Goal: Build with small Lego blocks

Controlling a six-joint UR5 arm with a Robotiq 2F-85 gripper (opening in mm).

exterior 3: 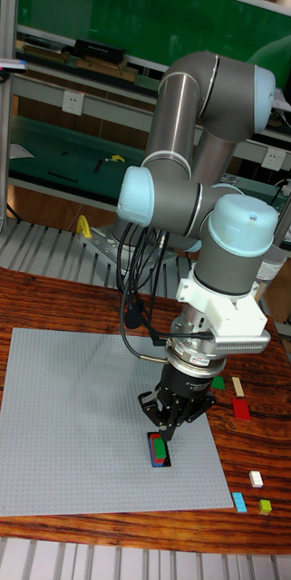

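Observation:
A grey baseplate [82, 417] lies on the wooden table. Near its front right part stands a small stack of Lego blocks [159, 449], red and blue below with green showing on top. My gripper [166, 428] points straight down right over this stack, its black fingertips at or just above the top block. The fingers stand close together, but I cannot tell whether they clamp a block or only touch the stack. Loose blocks lie to the right of the plate: a green one [218, 383], a cream one [238, 387], a red one [242, 410].
More loose blocks lie at the table's front right: a white one [256, 478], a light blue one [240, 502] and a yellow-green one [266, 506]. Black cables [131, 299] hang from the arm over the plate's far edge. A metal rack stands behind the table.

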